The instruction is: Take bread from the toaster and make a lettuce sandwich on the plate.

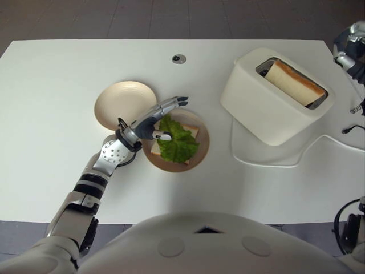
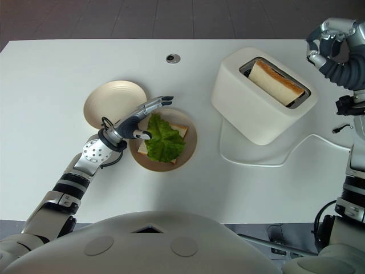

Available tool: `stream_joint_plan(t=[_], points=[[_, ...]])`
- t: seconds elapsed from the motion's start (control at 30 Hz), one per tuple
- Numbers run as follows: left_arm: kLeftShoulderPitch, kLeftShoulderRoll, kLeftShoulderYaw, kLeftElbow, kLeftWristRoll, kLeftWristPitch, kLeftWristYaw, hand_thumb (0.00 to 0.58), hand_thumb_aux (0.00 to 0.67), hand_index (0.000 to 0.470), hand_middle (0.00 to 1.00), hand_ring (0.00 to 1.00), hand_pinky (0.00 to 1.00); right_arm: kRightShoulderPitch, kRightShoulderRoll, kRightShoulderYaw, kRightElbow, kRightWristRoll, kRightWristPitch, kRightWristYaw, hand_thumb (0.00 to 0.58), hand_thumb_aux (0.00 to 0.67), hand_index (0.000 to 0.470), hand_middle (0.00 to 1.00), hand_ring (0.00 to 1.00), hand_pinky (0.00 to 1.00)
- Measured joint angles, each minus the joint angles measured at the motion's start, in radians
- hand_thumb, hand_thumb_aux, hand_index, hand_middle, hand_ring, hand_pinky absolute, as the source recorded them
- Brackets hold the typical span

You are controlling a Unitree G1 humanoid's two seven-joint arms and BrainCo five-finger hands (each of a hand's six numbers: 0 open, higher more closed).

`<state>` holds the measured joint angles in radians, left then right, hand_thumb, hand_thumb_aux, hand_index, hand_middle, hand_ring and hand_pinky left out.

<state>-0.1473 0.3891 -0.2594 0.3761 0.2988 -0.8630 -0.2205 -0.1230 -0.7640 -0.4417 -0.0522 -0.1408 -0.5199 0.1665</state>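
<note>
A tan plate point(image 1: 197, 158) near the table's middle holds a slice of bread point(image 1: 193, 131) with a green lettuce leaf point(image 1: 178, 142) lying on it. My left hand point(image 1: 155, 118) hovers at the plate's left rim, fingers stretched out flat over the leaf's edge, holding nothing. A white toaster point(image 1: 272, 107) stands at the right with one bread slice point(image 1: 296, 83) sticking up out of its slot. My right hand point(image 2: 325, 41) is raised beyond the toaster's far right corner, its fingers curled with nothing in them.
A second, empty cream plate point(image 1: 120, 103) lies just left of the sandwich plate. The toaster's white cord point(image 1: 268, 162) loops across the table in front of it. A small round metal fitting point(image 1: 179, 58) sits near the far edge.
</note>
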Motion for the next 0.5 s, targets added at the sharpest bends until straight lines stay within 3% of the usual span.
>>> stream_joint_plan(t=[0.17,0.2,0.23,0.27,0.3,0.5], points=[[-0.001,-0.001,0.013,0.007,-0.008,-0.001,0.008,0.000,0.000,0.000,0.00,0.00,0.00,-0.033,0.084,0.069,-0.097,0.094,0.021,-0.002,0.580,0.670,0.470,1.00,1.00,1.00],[0.000,-0.001,0.015,0.007,-0.008,-0.002,0.008,0.000,0.000,0.000,0.00,0.00,0.00,-0.033,0.085,0.092,-0.090,0.076,0.025,0.007,0.579,0.641,0.450,1.00,1.00,1.00],[0.000,-0.002,0.015,0.007,-0.008,-0.002,0.009,0.000,0.000,0.000,0.00,0.00,0.00,-0.026,0.085,0.109,-0.067,0.044,0.028,0.015,0.454,0.357,0.251,0.61,0.61,0.61],[0.000,-0.002,0.015,0.007,-0.008,-0.002,0.009,0.000,0.000,0.000,0.00,0.00,0.00,-0.015,0.085,0.118,-0.048,0.018,0.028,0.016,0.000,0.000,0.000,0.04,0.04,0.04],[0.000,-0.002,0.016,0.008,-0.008,-0.003,0.009,0.000,0.000,0.000,0.00,0.00,0.00,-0.003,0.080,0.122,-0.025,-0.019,0.029,0.016,0.000,0.000,0.000,0.00,0.00,0.00],[-0.001,-0.001,0.017,0.027,-0.007,-0.005,0.004,0.000,0.000,0.000,0.00,0.00,0.00,0.017,-0.005,0.087,0.088,-0.122,0.033,0.003,0.000,0.000,0.000,0.00,0.00,0.00]])
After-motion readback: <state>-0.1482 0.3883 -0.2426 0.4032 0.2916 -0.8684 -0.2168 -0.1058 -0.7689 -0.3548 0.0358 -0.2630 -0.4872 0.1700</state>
